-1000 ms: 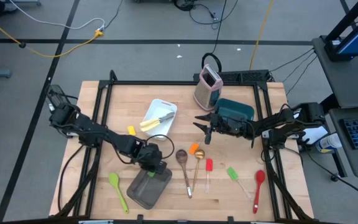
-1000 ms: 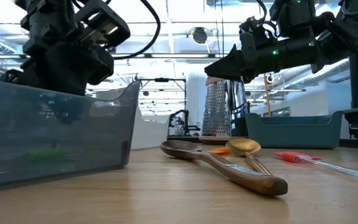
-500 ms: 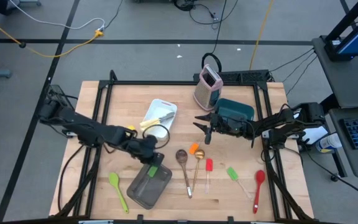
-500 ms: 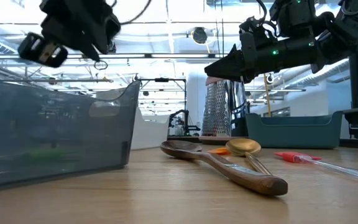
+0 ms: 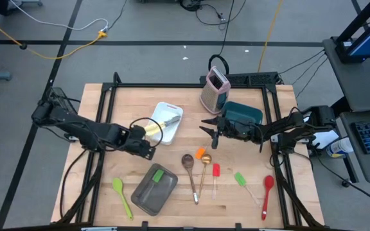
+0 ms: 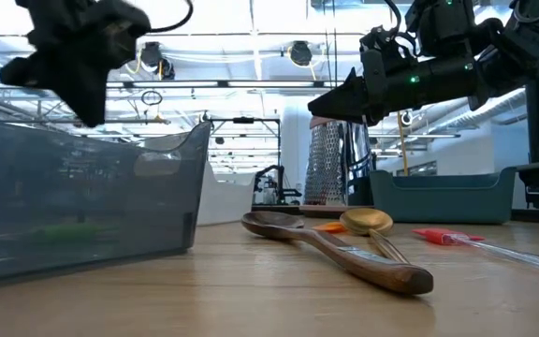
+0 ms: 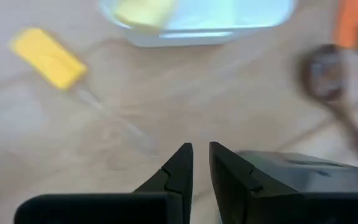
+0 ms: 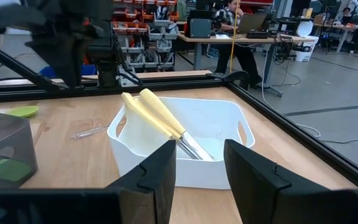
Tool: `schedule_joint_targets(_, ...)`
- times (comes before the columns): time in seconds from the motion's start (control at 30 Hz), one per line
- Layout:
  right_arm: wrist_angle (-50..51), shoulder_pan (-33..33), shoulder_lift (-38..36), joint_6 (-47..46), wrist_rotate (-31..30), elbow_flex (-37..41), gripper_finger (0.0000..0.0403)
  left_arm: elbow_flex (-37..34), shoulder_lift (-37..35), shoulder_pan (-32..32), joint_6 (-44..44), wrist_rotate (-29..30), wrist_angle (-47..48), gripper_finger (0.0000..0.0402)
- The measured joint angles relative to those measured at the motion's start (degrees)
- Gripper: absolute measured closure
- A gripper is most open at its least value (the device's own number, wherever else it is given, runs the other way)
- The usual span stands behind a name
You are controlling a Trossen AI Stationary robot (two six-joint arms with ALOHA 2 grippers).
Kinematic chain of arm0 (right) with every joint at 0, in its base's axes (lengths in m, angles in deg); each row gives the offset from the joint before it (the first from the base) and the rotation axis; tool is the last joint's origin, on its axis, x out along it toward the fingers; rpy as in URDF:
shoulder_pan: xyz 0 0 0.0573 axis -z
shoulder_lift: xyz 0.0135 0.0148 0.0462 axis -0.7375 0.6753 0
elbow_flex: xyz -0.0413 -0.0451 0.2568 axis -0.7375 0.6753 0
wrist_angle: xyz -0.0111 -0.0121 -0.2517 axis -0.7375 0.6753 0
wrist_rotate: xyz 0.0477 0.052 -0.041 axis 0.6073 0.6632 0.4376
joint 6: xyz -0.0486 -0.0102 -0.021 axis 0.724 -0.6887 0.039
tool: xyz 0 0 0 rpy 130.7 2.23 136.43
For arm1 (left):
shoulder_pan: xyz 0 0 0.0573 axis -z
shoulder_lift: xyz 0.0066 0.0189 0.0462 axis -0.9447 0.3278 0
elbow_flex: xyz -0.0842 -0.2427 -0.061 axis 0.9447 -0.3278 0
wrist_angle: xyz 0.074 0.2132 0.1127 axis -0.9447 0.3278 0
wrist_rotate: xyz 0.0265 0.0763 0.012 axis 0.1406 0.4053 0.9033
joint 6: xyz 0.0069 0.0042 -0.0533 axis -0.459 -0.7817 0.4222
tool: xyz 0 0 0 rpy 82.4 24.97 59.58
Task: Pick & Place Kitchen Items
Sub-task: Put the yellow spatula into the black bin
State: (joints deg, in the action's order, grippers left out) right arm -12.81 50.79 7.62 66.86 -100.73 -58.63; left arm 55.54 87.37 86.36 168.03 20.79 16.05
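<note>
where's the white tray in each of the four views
High view: white tray at table centre, just beyond the left gripper.
Low view: only a pale edge behind the grey pan; hard to tell.
Left wrist view: along the picture's top edge.
Right wrist view: dead centre.
Shared landmark: the yellow-handled knives lying in it.

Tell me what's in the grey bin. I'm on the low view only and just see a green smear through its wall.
Observer: One green utensil lies in the bin, at the end nearest the white tray.
Operator: Left tool holding anything?
Observer: No. The left tool is nearly shut and empty, over bare table between bin and tray.
Operator: Tray contents?
Observer: Two yellow-handled knives.
</note>
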Motion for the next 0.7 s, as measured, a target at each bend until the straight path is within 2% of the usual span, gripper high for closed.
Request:
schedule_joint_targets(0.23,0.5,0.0,0.0,0.0,0.0,0.0,0.0275,0.0,0.3,-2.3,-9.4,0.0,1.4,0.0346)
schedule_joint_targets(0.6,2.5,0.0,0.0,-2.6,0.0,0.0,0.0275,0.0,0.2,-4.0,-7.7,0.0,1.2,0.0346)
schedule_joint_targets(0.7,2.9,0.0,0.0,-4.0,0.0,0.0,0.0275,0.0,0.2,-4.0,-11.1,0.0,1.2,0.0346)
